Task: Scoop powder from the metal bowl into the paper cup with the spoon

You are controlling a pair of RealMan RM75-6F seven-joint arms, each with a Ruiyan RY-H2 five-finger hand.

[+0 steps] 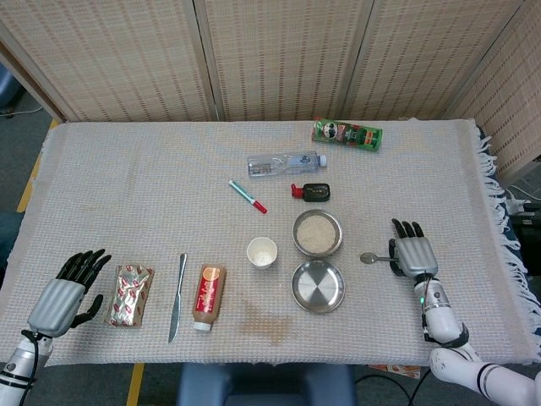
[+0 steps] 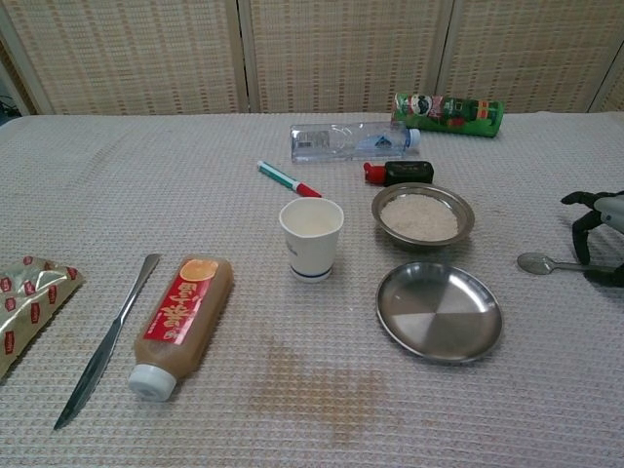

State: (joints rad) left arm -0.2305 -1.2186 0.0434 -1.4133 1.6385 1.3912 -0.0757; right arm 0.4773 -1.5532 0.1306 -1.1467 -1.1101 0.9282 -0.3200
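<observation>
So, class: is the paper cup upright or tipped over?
Upright. The paper cup stands on its base with its open mouth facing up, left of the powder-filled metal bowl.

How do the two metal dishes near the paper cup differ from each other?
The metal bowl is filled with pale powder; the metal plate is empty, its bare surface shining. The bowl looks deeper with a raised rim, while the plate is shallow and looks wider. The bowl sits farther from the robot, the plate nearer, right of the paper cup. Both are round, silver and upright on the tablecloth.
</observation>
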